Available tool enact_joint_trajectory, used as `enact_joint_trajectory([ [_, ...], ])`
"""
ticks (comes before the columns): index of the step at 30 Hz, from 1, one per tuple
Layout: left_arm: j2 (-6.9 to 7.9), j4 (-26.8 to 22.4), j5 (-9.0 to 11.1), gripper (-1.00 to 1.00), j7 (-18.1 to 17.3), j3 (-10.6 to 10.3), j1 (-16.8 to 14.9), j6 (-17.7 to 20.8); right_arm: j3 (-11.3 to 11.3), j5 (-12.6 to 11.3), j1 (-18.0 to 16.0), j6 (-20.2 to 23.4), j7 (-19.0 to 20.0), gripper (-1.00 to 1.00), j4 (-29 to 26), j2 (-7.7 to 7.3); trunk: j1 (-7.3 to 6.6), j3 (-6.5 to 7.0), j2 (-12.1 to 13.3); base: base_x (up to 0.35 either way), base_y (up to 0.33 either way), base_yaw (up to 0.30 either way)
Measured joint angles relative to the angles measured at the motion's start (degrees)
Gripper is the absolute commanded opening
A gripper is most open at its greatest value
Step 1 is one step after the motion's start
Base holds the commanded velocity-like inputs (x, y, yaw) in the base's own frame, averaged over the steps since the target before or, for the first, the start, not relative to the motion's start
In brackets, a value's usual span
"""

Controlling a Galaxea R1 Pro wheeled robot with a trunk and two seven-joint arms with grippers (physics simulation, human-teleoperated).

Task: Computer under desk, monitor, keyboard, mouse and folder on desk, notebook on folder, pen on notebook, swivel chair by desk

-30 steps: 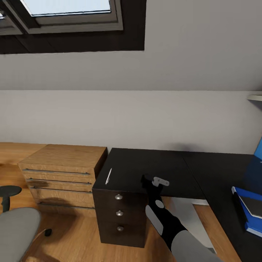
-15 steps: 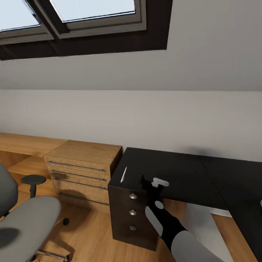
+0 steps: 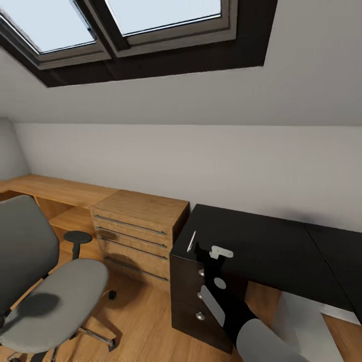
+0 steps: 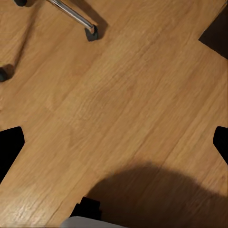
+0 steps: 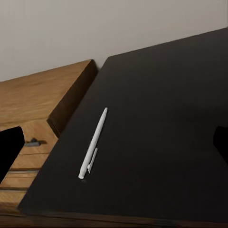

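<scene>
A white pen (image 3: 191, 241) (image 5: 93, 142) lies on the black top of the desk (image 3: 266, 246) (image 5: 156, 128), close to its left end above the black drawers. My right gripper (image 3: 210, 251) (image 5: 114, 142) hovers just in front of the pen, open, its dark fingertips (image 5: 9, 149) spread wide with nothing between them. The swivel chair (image 3: 50, 296), with its grey seat and back, stands on the wood floor at the left. My left gripper (image 4: 114, 142) is open above bare floor, near a chrome chair spoke with a castor (image 4: 89, 31).
A light wooden low cabinet (image 3: 141, 226) (image 5: 42, 99) with drawers abuts the desk's left end. A wooden shelf (image 3: 55, 188) runs along the wall further left. Black-framed skylights (image 3: 151, 30) sit in the sloped ceiling. Open plank floor (image 3: 136, 322) lies between chair and desk.
The whole picture has shifted: the camera has turned left. The blue folder has left the view on the right and the swivel chair has come in at left. The right arm keeps its pose.
</scene>
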Motion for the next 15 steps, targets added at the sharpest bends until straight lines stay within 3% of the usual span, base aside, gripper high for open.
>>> enact_joint_trajectory([
  [15,0.0,0.0,0.0,1.0,0.0,-0.06,0.0,0.0,0.04,-0.02,-0.03,0.0,-0.06,1.0,0.53,0.0,0.0,0.0,0.0,0.0,0.0,0.286],
])
